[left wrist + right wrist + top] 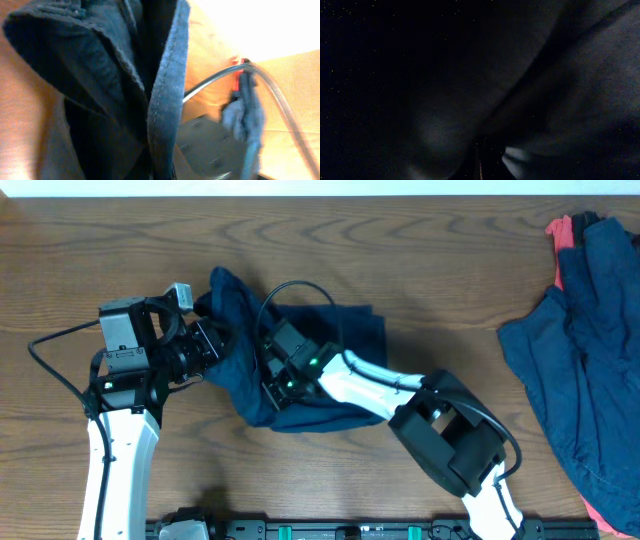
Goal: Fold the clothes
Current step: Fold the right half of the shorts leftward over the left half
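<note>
One dark navy garment lies bunched in the middle of the table. My left gripper is shut on its left edge. In the left wrist view the garment hangs in folds, and a grey-blue hem runs down into the jaws. My right gripper is pressed into the same cloth just right of the left one, shut on it. The right wrist view is nearly black, filled by the cloth with a crease leading to the jaws. The rest of the clothes sit in a heap at the right edge, with a coral-red piece showing.
The right arm stretches from the front edge across the garment's lower right. The left arm's base stands to the left of the cloth. A black cable loops out on the left. Bare wood separates garment and heap.
</note>
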You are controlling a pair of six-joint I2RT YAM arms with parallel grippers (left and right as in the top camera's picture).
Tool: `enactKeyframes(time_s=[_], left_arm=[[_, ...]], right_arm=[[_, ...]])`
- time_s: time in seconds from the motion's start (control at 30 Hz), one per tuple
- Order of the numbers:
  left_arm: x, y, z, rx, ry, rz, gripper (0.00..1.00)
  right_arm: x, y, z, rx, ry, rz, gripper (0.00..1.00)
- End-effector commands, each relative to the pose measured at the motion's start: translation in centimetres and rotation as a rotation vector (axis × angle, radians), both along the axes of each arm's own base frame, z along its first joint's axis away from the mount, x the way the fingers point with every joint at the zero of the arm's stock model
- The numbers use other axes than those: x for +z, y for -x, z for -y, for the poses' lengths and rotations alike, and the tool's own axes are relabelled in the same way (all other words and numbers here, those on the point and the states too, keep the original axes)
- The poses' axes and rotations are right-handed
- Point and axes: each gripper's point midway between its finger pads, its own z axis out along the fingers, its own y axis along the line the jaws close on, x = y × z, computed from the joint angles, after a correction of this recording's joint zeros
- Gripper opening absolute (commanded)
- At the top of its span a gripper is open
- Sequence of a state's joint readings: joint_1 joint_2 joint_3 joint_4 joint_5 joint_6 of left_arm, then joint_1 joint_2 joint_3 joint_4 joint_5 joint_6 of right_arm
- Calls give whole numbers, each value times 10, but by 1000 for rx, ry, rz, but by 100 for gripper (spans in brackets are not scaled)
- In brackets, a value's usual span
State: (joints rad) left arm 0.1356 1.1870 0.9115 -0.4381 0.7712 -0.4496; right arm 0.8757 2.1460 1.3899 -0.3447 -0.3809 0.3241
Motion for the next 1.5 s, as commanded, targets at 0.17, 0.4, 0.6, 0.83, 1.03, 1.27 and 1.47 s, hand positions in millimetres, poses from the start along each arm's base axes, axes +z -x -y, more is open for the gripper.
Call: enactKeyframes(time_s=[0.17,0.4,0.6,0.83,1.03,1.27,1.47], left_arm=[[35,1,14,-53,98,60,6],[29,3,13,-53,84,41,6],[29,3,12,-61,68,55,6],[23,-3,4,-12,20,53,6],[20,-8,13,-21,-27,69,6],[20,-14,32,-48,-46,90,6],[28,-23,52,-62,-16,128,6]], right_arm=[[-10,2,14,-30,76,-9,9],[52,-48,66,-200,146,133,11],[70,-71,137,-346,288,141,13],[44,-72,211,-447,504,43,12],[21,-70,234,-470,585,5,13],[-9,-58,238,-446,636,-45,11],[-17,-51,224,-417,633,-46,11]])
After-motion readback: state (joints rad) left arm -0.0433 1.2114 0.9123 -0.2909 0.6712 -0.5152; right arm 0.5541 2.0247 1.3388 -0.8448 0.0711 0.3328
